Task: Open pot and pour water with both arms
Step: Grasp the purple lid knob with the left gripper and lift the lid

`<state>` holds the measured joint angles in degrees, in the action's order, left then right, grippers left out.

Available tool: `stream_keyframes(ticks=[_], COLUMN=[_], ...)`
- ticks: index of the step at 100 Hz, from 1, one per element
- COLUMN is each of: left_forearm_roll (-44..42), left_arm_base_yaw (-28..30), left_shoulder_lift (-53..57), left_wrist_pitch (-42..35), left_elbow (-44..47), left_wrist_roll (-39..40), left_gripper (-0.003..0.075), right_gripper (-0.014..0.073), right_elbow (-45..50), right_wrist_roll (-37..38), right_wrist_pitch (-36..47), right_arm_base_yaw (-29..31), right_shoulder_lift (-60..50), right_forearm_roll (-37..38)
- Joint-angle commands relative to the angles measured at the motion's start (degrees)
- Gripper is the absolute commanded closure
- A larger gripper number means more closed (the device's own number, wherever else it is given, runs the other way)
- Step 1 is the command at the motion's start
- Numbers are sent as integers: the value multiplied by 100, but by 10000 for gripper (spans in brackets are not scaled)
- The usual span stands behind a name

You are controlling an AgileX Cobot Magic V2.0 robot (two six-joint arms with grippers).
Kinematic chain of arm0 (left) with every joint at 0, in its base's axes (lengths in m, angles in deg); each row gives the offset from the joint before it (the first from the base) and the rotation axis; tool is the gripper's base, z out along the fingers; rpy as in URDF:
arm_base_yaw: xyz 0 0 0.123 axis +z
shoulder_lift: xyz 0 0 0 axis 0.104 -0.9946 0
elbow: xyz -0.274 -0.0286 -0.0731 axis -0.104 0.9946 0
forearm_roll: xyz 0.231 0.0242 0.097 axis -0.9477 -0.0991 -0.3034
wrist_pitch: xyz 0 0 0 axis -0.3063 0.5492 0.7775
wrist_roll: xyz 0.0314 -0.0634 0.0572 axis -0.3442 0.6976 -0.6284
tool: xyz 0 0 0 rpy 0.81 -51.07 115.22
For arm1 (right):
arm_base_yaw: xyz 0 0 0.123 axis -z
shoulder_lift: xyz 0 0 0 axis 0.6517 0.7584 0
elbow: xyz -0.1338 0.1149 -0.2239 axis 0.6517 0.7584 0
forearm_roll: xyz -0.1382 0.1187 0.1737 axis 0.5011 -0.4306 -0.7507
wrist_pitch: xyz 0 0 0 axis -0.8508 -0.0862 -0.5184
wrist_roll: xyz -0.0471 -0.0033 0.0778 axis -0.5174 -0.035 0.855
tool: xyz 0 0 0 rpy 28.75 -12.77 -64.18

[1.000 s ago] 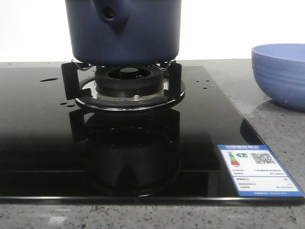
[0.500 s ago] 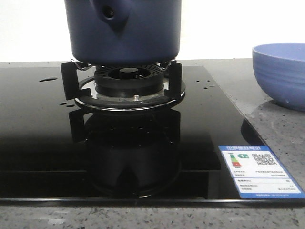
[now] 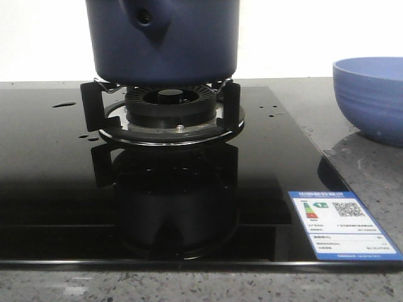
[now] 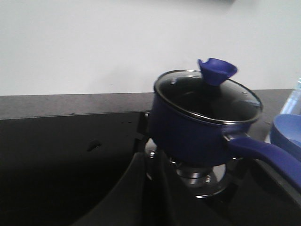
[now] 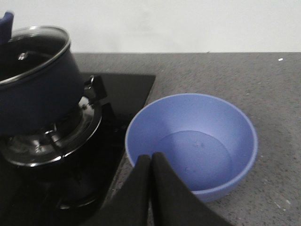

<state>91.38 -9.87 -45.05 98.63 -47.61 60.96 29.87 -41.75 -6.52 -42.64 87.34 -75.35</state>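
Toward the left edge of the worktop, droplets of water (image 3: pixel 65 104) shine on the black hob (image 3: pixel 56 182), which covers the left and middle of the grey worktop (image 3: pixel 371 170). The left gripper (image 4: pixel 151 176) hangs over the hob short of the pot, its fingers pressed together and holding nothing. The pot (image 3: pixel 164 39) stands on the burner (image 3: pixel 170 113) near the back edge, at the middle of the hob. Its glass lid (image 4: pixel 207 98) is on, with a blue knob (image 4: pixel 216 70) on top, and its handle (image 4: pixel 265 155) reaches toward the front edge of the hob. An energy label (image 3: pixel 340 224) sits at the hob's front right corner. The right gripper (image 5: pixel 151 176) hovers at the near rim of the bowl, fingers closed on nothing. The bowl (image 5: pixel 193 143) stands on the worktop by the right edge, just beside the hob, apart from the pot.
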Motion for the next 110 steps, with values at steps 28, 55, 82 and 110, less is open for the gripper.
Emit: stream_keyframes(ticks=[28,55,82,110], left_forearm_roll=[2266,4866,5676,5647], left_arm_base_yaw=[-474,-474,-474,-583], left_shoulder_lift=[-857,-1925,-3229,-4481], left_wrist_pitch=[-383,-99,583,940], left_elbow=[-218,-218,-822,-1852], left_wrist_roll=[-1753,-4451,-5579,-6048], left_gripper=[253,292,291,290], right_gripper=[67,67,67,67], right_elbow=[-574,-574,-574,-574], right_wrist_roll=[-193,-193,-193,-193], right_wrist_pitch=[64,-65,-154,-154], right_arm_base_yaw=[-237,-237,-237,-237], right_shoulder_lift=[546,546,546,546], right_forearm_roll=[-106,-106,-106,-106])
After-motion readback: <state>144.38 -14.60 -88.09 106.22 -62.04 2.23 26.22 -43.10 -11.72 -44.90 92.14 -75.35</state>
